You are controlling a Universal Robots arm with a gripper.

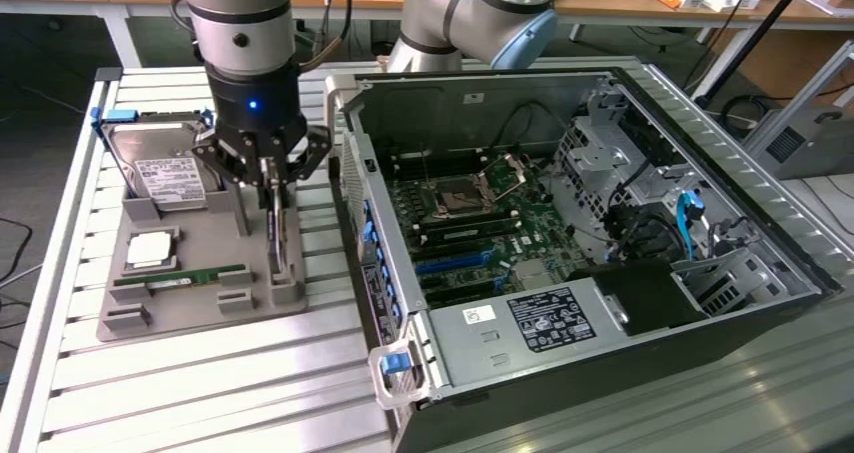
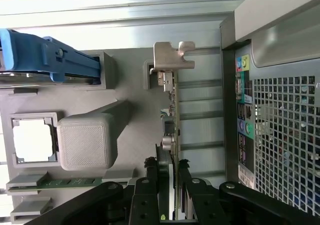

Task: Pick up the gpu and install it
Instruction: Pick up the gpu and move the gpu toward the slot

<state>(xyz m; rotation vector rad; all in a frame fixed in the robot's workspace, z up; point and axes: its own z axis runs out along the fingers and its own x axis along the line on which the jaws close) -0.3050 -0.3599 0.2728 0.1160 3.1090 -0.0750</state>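
Slatted worktop (image 1: 200, 393) is carrying the holder (image 1: 187, 318), with the gpu (image 2: 173, 110) standing on edge in its slot. Both fingers (image 2: 150, 185) are pinching its top edge. Narrow hold: the card may be twisting or slipping, its bracket (image 2: 172, 55) snagging the holder. Case (image 1: 441, 103) is lying open just beside.

1. Arm (image 1: 240, 23) approx. vertical, wrist pointing straight down.
2. Gripper (image 1: 274, 195) (image 2: 169, 164) hangs below wrist, black linkages angled inward.
3. Jaws narrowed, one per side of gpu (image 1: 276, 243) (image 2: 175, 110) edge, pinching it.
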